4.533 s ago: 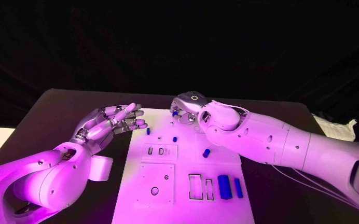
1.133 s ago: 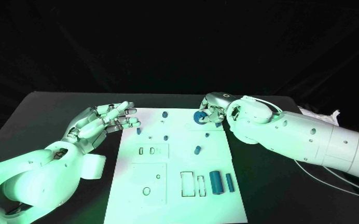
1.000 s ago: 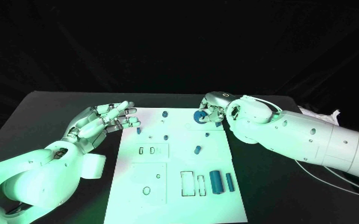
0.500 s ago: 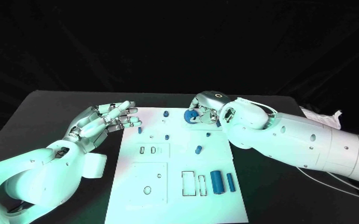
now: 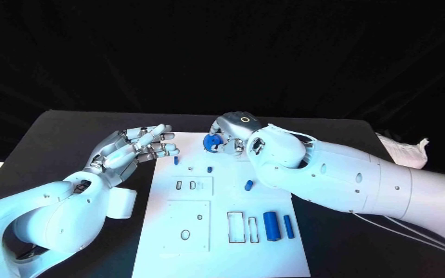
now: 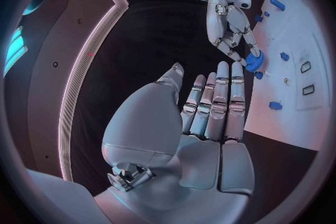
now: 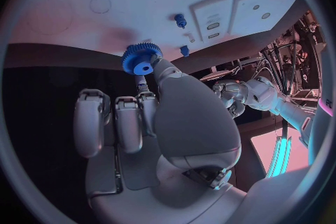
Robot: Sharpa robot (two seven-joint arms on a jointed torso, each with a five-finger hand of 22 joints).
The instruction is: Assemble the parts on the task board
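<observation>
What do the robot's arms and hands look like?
Both arms are smooth, rounded white shells. The left robot hand and right robot hand are silver metal with jointed fingers and pale fingertip pads. A small ring mark sits on the right one's back.

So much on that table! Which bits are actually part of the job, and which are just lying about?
Part of the job:
- white task board
- blue gear, held by the right hand
- blue blocks lying on the board
- small blue pegs on the board

Just lying about:
- crumpled white thing at the table's right edge
- left hand, holding nothing
</observation>
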